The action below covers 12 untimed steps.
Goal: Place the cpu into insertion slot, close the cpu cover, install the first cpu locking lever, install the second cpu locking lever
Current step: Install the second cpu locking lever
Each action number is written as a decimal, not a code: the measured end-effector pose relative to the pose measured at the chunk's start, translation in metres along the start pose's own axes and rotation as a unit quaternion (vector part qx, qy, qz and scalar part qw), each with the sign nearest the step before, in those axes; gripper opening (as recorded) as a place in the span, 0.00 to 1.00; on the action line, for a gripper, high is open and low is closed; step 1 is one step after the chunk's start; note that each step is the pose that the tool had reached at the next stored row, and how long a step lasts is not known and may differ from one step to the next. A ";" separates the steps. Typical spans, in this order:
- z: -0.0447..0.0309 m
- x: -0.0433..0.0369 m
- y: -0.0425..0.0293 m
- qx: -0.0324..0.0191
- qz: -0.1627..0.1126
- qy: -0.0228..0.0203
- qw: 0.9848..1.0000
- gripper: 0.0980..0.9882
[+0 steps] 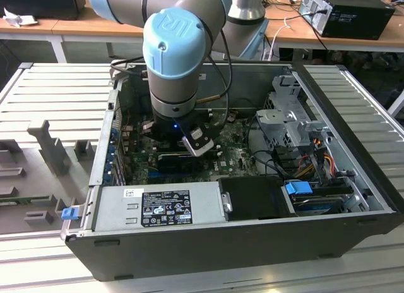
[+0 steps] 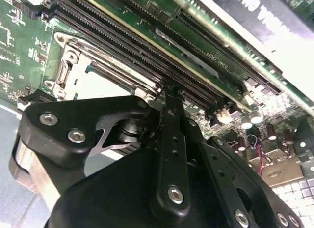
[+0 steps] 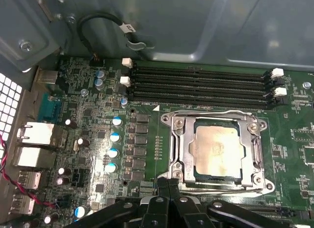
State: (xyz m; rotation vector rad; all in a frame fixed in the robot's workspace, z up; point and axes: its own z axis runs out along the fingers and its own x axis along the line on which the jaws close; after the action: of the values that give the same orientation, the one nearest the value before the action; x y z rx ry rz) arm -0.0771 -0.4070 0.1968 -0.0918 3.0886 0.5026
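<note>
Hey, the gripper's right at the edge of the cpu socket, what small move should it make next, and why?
Probably a short press onto the locking lever at that edge. The cpu already sits under the cpu cover, which lies flat, and the shut gripper is at the cover's rim. Whether that lever is latched, I cannot tell.

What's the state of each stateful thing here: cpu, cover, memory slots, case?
cpu: seated in the insertion slot.
cpu cover: down, framing the chip.
memory slots: all bare, no modules.
computer case: side open, board exposed.
gripper: at the cover's edge.
</note>
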 end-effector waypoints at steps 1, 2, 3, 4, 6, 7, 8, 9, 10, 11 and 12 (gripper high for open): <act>0.0007 0.0000 0.0004 0.000 0.000 0.000 1.000 0.01; 0.0020 0.0000 0.0013 -0.001 0.000 0.000 1.000 0.01; 0.0033 -0.0001 0.0018 -0.002 0.000 0.000 1.000 0.01; 0.0037 0.0003 0.0019 -0.003 0.000 0.000 1.000 0.01; 0.0040 0.0012 0.0019 -0.003 0.000 0.000 1.000 0.01; 0.0040 0.0016 0.0020 -0.004 0.000 0.000 1.000 0.01; 0.0035 0.0019 0.0021 -0.004 0.000 0.000 1.000 0.01; 0.0002 0.0018 0.0033 -0.004 0.000 0.000 1.000 0.01; -0.0047 0.0018 0.0049 -0.004 0.000 0.000 1.000 0.01; -0.0074 0.0017 0.0058 -0.004 0.000 0.000 1.000 0.01; -0.0109 0.0017 0.0070 -0.004 0.000 0.000 1.000 0.01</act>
State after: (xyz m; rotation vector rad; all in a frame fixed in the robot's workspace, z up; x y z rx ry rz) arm -0.0792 -0.4040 0.2093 -0.0916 3.0865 0.5141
